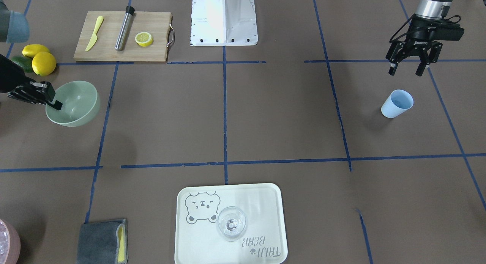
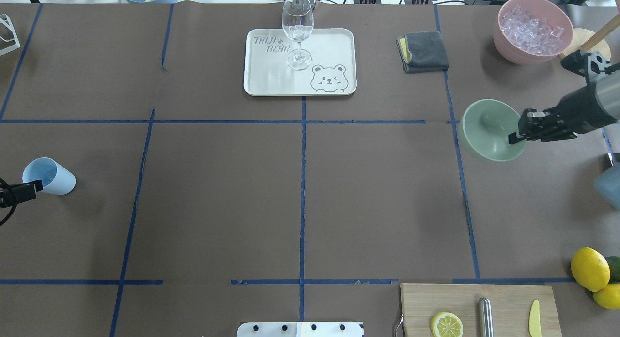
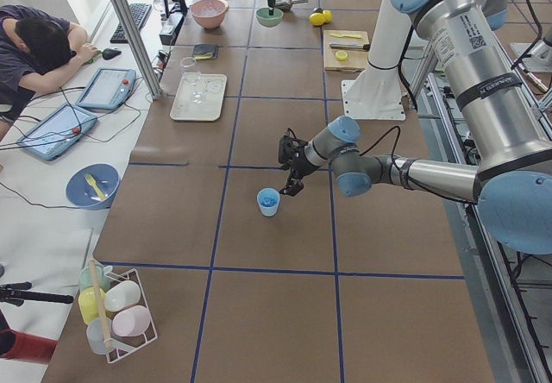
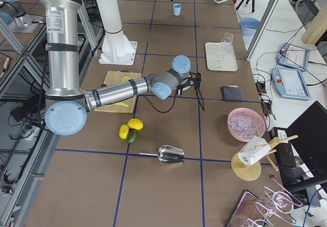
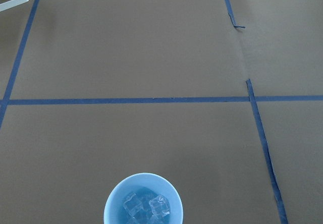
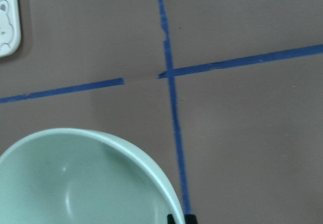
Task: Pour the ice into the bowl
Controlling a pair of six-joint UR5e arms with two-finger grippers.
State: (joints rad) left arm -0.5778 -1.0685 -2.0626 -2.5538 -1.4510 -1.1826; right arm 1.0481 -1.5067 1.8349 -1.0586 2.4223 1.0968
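The pale mint-green bowl (image 1: 78, 101) is at the table's right end and is also seen from overhead (image 2: 484, 126). My right gripper (image 1: 56, 104) is shut on its rim, the fingertips (image 6: 176, 218) pinching the edge. The bowl (image 6: 75, 183) holds nothing. At the left end stands a light blue cup (image 1: 396, 104) with a few clear ice cubes (image 5: 146, 206) in it. My left gripper (image 1: 406, 71) hangs open just on the robot's side of that cup, with nothing between its fingers.
A pink container of ice (image 2: 533, 29) stands beyond the bowl. A grey cloth (image 2: 424, 51) and a tray (image 2: 334, 41) with a wine glass (image 2: 297, 32) are at the far edge. A cutting board (image 1: 152, 47), lemons (image 1: 40, 59) and the robot base (image 1: 224, 19) are on the near side.
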